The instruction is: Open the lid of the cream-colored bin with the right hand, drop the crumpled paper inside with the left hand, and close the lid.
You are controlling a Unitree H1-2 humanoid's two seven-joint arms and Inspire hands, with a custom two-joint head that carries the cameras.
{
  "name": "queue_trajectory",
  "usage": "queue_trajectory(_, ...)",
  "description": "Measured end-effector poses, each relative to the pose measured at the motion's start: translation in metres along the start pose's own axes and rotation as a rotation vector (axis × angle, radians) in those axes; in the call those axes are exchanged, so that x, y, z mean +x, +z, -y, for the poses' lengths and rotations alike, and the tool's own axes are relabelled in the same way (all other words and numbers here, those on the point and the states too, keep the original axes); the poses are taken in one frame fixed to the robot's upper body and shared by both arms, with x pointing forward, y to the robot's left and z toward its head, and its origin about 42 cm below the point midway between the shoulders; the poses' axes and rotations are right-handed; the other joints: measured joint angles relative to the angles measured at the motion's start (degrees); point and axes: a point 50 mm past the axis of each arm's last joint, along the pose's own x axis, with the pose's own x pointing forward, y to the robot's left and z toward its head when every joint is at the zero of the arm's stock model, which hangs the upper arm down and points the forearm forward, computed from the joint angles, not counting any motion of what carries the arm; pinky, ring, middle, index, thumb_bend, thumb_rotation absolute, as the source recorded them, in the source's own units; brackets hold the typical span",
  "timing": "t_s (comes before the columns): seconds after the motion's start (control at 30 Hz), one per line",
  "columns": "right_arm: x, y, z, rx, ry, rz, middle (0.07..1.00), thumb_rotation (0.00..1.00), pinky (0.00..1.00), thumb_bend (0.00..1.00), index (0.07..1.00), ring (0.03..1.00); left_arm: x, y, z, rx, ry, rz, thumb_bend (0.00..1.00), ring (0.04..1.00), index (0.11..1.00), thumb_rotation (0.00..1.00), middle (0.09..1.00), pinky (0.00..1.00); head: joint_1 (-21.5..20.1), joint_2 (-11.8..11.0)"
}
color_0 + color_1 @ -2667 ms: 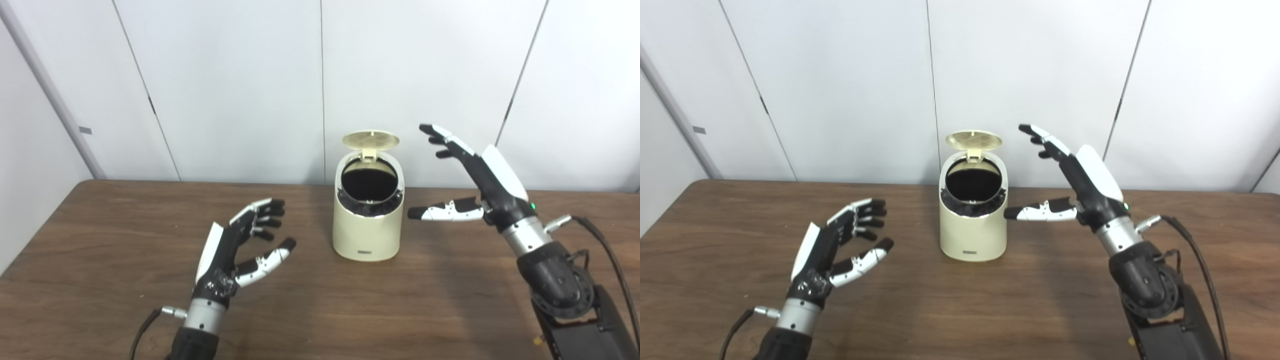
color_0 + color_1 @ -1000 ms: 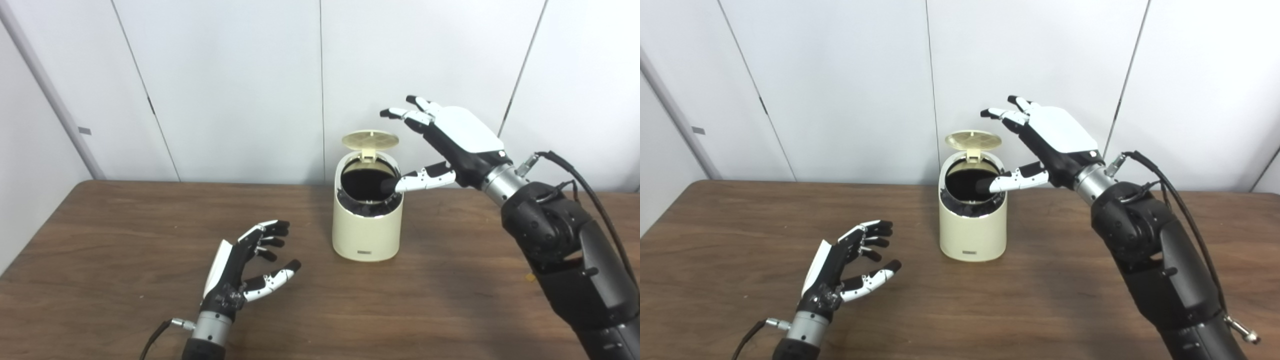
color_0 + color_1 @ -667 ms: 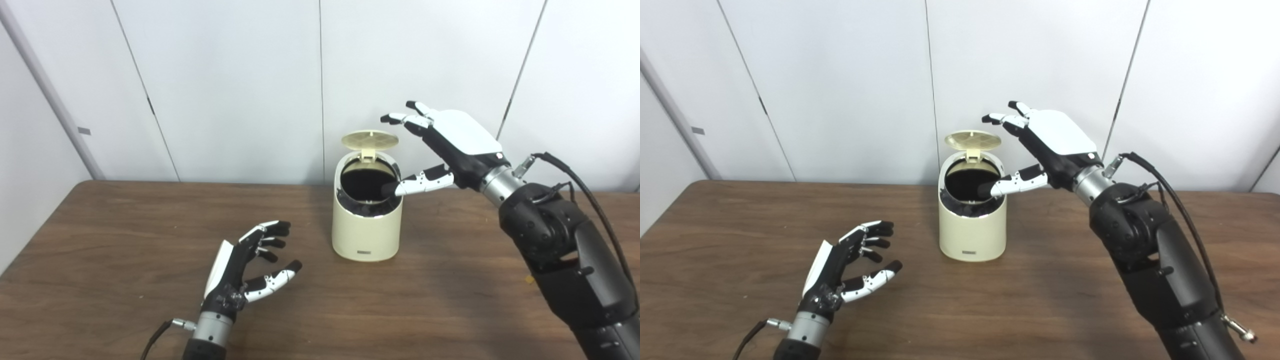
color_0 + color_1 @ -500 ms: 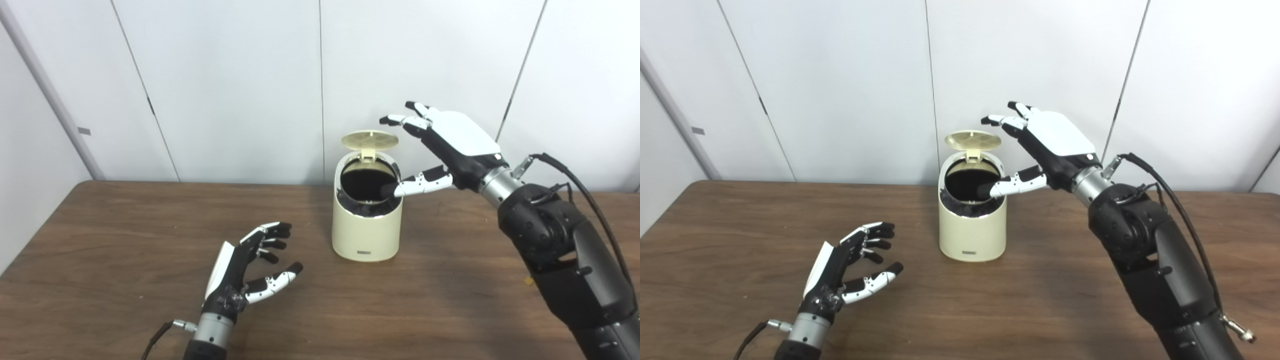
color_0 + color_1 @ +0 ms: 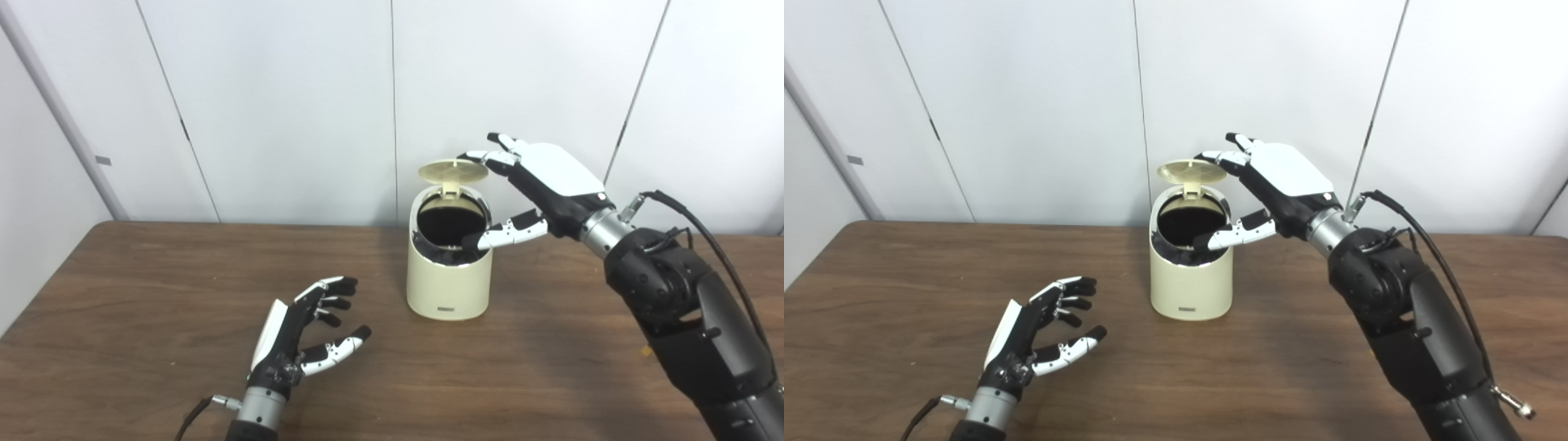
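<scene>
Cream-colored plastic, smooth and rounded, forms the bin (image 5: 449,269) standing mid-table on dark wood-grain (image 5: 122,294); its ribbed round lid (image 5: 453,171) stands raised above a black opening. Glossy white and black, the right hand (image 5: 539,184) hovers with fingers spread, fingertips (image 5: 474,157) at the lid's edge. Near the bin, the left hand (image 5: 300,331) rests with fingers apart, holding nothing. White wall panels (image 5: 275,92) stand behind.

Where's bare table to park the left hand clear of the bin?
Bare wood runs left of the cream-colored bin to the table edge, and in front between both arms. Crowded: above the bin, where the right hand reaches the raised lid. The left hand is open.
</scene>
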Motion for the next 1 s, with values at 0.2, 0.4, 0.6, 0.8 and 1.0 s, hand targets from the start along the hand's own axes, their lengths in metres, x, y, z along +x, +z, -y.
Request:
queue_trajectory(0.2, 0.0, 0.003, -0.001, -0.001, 0.003, 0.035, 0.836, 0.58, 0.85, 0.75, 0.827, 0.969, 0.0, 0.0, 0.0, 0.0, 0.0, 0.0, 0.63, 0.686, 0.762, 0.13, 0.75, 0.56, 0.2, 0.2)
queue_trajectory(0.4, 0.0, 0.005, -0.002, -0.009, 0.005, 0.055, 0.827, 0.57, 0.9, 0.75, 0.825, 0.963, 0.0, 0.0, 0.0, 0.0, 0.0, 0.0, 0.62, 0.695, 0.765, 0.14, 0.753, 0.58, 0.2, 0.4)
queue_trajectory(0.6, -0.001, 0.008, -0.001, -0.035, 0.008, 0.089, 0.811, 0.62, 0.9, 0.75, 0.808, 0.947, 0.0, 0.0, 0.0, 0.001, 0.0, 0.0, 0.62, 0.695, 0.766, 0.16, 0.754, 0.58, 0.2, 0.4)
queue_trajectory(0.8, -0.005, 0.012, -0.001, -0.051, 0.015, 0.103, 0.801, 0.63, 0.96, 0.74, 0.8, 0.953, 0.0, 0.0, 0.0, 0.005, 0.0, 0.0, 0.62, 0.696, 0.765, 0.15, 0.754, 0.58, 0.3, 1.0)
queue_trajectory(1.0, -0.012, 0.009, -0.008, -0.04, 0.034, 0.111, 0.8, 0.63, 1.0, 0.73, 0.798, 0.966, 0.001, 0.001, 0.0, 0.004, 0.001, 0.002, 0.62, 0.69, 0.761, 0.13, 0.751, 0.57, 0.4, 1.1)
